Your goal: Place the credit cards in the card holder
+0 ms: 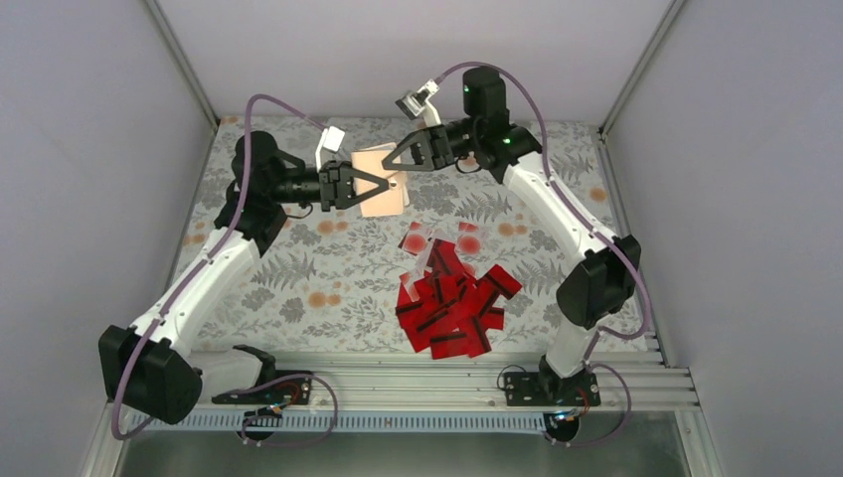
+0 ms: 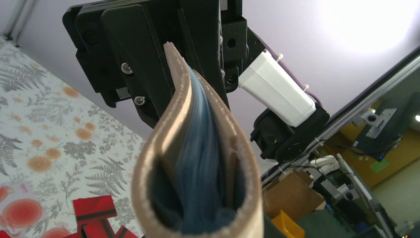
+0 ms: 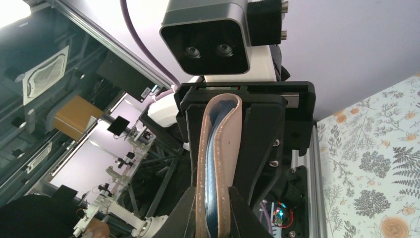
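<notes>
The tan card holder [image 1: 381,199] hangs in the air above the back of the cloth, held between both grippers. My left gripper [image 1: 386,185] grips its left side and my right gripper [image 1: 390,165] its far edge. In the left wrist view the holder [image 2: 168,163] faces me mouth-on, bowed open with blue lining showing; my left fingers are hidden there. In the right wrist view my right gripper [image 3: 216,218] is shut on the holder [image 3: 230,148], seen edge-on. The red credit cards [image 1: 452,303] lie heaped on the cloth at centre right; some show in the left wrist view [image 2: 94,210].
Two pale cards with red blots [image 1: 416,238] lie just behind the heap. The floral cloth [image 1: 298,288] covers the table. A metal rail [image 1: 418,383] with both arm bases runs along the near edge. Grey walls close in the left, right and back.
</notes>
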`<state>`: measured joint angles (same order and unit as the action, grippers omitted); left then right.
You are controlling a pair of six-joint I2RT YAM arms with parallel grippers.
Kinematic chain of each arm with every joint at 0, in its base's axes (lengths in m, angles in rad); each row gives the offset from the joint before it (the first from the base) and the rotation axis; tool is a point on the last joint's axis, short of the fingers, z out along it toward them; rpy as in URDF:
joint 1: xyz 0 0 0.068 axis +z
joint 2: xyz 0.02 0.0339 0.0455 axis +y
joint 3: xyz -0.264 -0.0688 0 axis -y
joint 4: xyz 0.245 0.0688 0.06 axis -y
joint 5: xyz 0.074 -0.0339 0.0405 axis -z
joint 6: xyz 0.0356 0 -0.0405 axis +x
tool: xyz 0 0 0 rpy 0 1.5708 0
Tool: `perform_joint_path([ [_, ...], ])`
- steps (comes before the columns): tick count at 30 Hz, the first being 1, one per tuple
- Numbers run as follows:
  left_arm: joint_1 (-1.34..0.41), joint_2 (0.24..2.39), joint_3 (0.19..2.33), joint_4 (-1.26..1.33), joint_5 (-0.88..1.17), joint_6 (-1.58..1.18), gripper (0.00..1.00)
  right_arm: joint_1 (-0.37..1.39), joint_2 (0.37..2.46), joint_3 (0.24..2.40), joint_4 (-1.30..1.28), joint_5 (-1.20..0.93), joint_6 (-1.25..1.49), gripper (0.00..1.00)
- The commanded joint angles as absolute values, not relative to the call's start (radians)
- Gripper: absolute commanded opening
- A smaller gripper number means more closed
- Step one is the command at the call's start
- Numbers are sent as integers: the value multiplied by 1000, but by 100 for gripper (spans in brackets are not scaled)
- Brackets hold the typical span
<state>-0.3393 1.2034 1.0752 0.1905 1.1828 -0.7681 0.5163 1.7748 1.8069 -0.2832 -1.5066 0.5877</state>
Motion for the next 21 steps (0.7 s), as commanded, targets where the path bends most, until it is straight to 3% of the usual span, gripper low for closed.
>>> perform_joint_path([
  [1,-368,1232,1095,262,1125,-784,9,571,1806,1834,-320,-1503,571,7],
  [2,-368,1231,1095,261,1123,-784,4,572,1808,1838,-324,-1503,568,8],
  [6,-368,1219,1119,143,1099,-717,2,564,1818,1861,-376,-1475,537,17],
  [10,-368,1213,1166,-46,1052,-621,2,535,1817,1857,-446,-1397,512,57],
  [12,-368,1217,1200,-162,990,-574,2,510,1812,1846,-497,-1350,495,72],
  [21,-368,1257,1256,-499,743,-481,2,416,1723,1762,-633,-1102,426,88],
])
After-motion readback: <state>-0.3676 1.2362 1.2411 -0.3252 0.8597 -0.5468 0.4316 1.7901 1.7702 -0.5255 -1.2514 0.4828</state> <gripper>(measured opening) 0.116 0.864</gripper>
